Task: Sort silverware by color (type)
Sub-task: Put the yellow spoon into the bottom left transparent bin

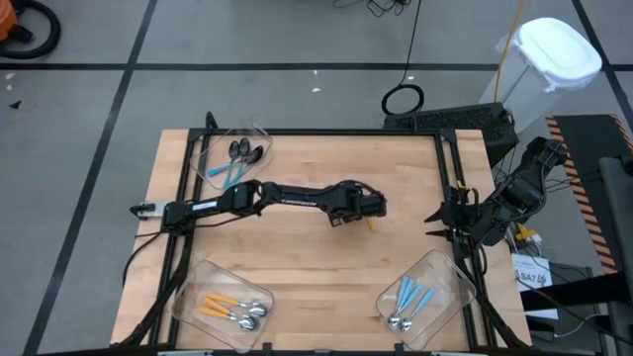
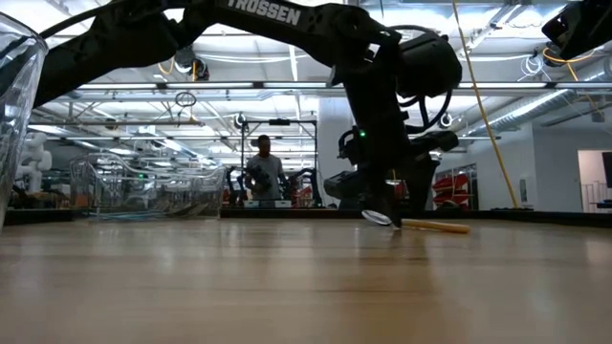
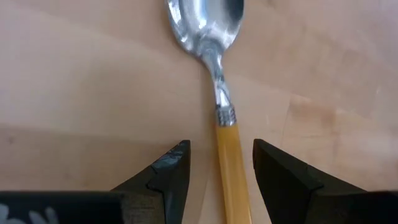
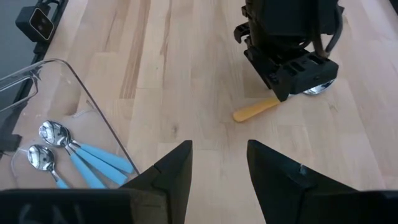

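Observation:
A spoon with a silver bowl and an orange handle lies flat on the wooden table near its middle. My left gripper slants down over it, open. One finger stands on each side of the handle, just behind the metal collar, with a bare gap on both sides. The low view shows the bowl under the fingertips and the handle sticking out. My right gripper waits open and empty at the table's right edge.
Three clear bins stand at the table's corners. The far-left bin holds spoons with blue handles. The near-left bin holds orange-handled spoons. The near-right bin holds blue-handled silver spoons. A person stands far behind the table.

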`<state>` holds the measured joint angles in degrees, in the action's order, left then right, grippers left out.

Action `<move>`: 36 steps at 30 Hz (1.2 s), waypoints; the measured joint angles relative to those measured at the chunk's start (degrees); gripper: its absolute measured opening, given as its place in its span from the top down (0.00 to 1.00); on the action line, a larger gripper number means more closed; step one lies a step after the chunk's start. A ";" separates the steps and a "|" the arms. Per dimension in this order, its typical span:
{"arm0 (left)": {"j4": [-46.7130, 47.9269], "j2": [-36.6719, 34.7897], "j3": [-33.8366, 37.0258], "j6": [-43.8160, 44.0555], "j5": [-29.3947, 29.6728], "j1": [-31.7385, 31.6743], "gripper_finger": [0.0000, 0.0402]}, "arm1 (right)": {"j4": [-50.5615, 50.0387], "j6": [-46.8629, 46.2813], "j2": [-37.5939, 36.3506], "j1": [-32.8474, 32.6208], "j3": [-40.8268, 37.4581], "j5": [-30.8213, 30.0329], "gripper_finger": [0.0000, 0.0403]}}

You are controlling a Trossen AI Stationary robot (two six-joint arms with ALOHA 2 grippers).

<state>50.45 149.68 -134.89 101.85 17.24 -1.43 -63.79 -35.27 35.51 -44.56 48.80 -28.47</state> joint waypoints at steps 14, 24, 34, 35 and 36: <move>4.52 -7.22 -0.02 -2.42 -7.55 -3.79 0.72 | 0.09 -0.03 0.08 0.03 -0.04 -4.07 0.63; 7.84 -6.95 -0.12 -1.37 -10.73 -3.63 0.76 | 0.33 -0.22 0.15 1.60 -0.04 -6.03 0.63; 0.22 -4.21 -0.02 -6.61 -6.51 -4.07 0.76 | 0.31 -0.50 0.15 2.23 -0.04 -6.03 0.63; -1.29 -3.98 0.05 -7.48 -5.51 -4.09 0.76 | 0.35 -0.51 0.13 2.23 -0.04 -6.03 0.63; -3.96 -3.38 0.04 -8.30 -4.59 -4.10 0.76 | 0.35 -0.53 0.13 2.23 -0.04 -6.03 0.63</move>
<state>46.49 146.30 -134.85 93.54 12.65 -5.53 -63.44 -35.79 35.64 -42.33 48.75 -34.50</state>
